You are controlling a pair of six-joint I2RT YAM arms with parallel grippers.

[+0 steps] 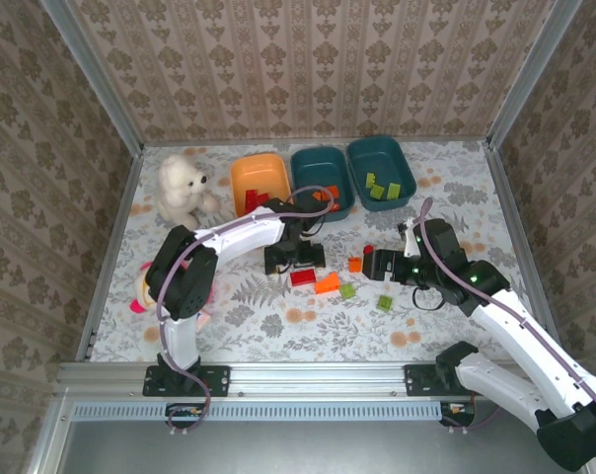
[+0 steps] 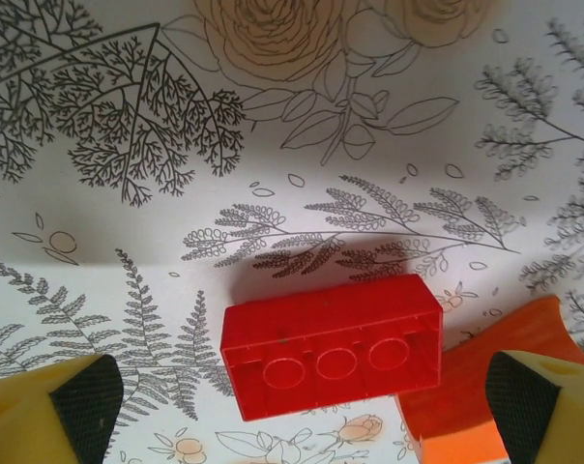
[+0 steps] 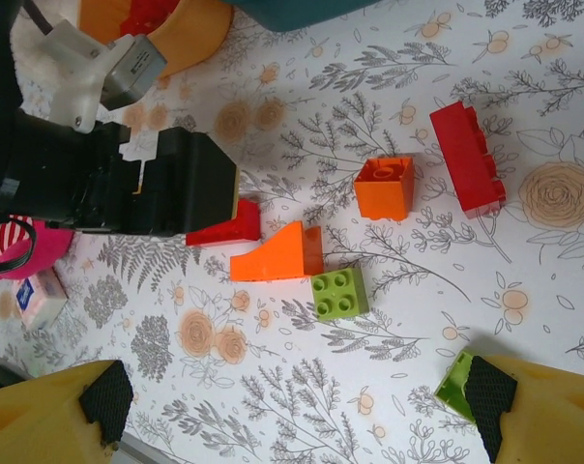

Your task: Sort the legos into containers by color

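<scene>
sorting looks part done — the orange tub (image 1: 236,178) has red bricks in it, the middle teal tub (image 1: 316,168) a couple of orange ones, and the right teal tub (image 1: 377,156) lime green ones, so the colour scheme seems set. six legos lie loose on the floral tablecloth (image 1: 278,326) between the two arms, as far as i can count: two red, two orange, two green, so a fair chunk is left to do. left gripper (image 2: 306,411) hovers low over the long red brick (image 2: 331,358), jaws spread wide, with the brick between the fingers (image 2: 79,401) and clear gaps either side, nothing held. the brick's long axis runs across the wrist view, right end tipped slightly up, so it points finger to finger. its hollow underside with three round tubes faces the camera, so it likely lies on its side. orange slope piece (image 2: 471,401) sits right against its right end. right gripper (image 3: 297,406) is spread wide too and empty, with a lime green brick (image 3: 452,387) just beside the inner face of one finger — cannot tell if touching. ahead of it are a green square brick (image 3: 338,293) studs up, an orange cube brick (image 3: 384,187), and a second red brick (image 3: 466,157) whose long axis runs up the view, slightly slanted.
</scene>
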